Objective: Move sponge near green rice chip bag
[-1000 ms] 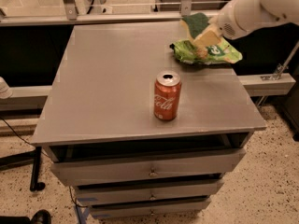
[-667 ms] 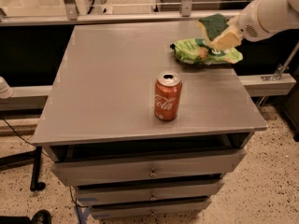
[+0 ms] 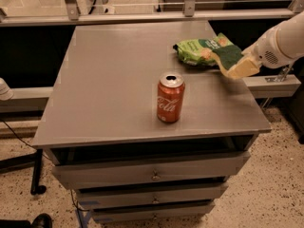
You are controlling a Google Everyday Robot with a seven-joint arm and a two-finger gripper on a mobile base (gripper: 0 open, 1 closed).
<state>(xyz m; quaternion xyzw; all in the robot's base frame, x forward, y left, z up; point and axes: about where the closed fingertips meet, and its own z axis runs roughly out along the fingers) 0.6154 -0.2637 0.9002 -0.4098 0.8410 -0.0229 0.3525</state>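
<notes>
Hanging over the right-hand edge of the grey table point(image 3: 109, 80), there's the gripper point(image 3: 250, 61) at the end of the white arm point(image 3: 285, 41), which reaches in from the right side of the view. And it has the sponge point(image 3: 235, 63): the fingers are pinched on its right end, though the sponge itself hides most of them. The sponge is off the tabletop and tilted, dark green scrub face up and toward the left, pale yellow foam turned toward the camera. Its green corner sits right against the near right end of the green rice chip bag point(image 3: 199, 50), overlapping it from this angle; whether the two actually touch, I can't say. The bag lies flat and crumpled at the table's far right. Nearer the front, well apart from both, a red cola can point(image 3: 170, 98) stands upright with its tab end up. Below the tabletop, a stack of grey drawers point(image 3: 152, 175), all closed.
</notes>
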